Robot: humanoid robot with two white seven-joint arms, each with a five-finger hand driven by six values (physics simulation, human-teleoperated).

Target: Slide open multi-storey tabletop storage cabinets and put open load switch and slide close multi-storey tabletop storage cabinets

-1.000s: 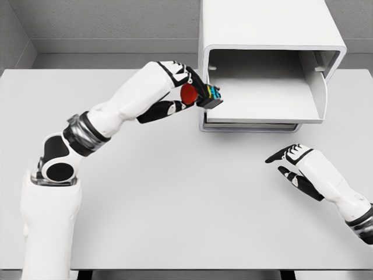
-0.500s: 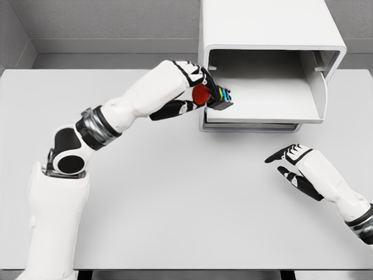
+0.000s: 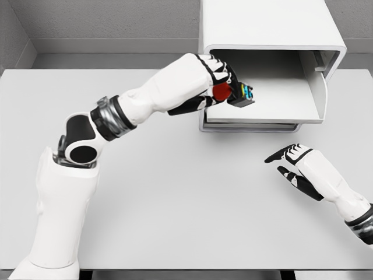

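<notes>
Left robot hand (image 3: 224, 87) pinching load switch (image 3: 240, 93) — now farther inside open drawer (image 3: 274, 99), right robot hand (image 3: 291, 163) spread.

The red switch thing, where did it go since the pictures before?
The left hand kept its grip on the switch and carried it rightward, from beside the cabinet's left edge to over the open drawer. The arm stretched out further. The right hand stayed open over the table, and the drawer stayed pulled out.
</notes>
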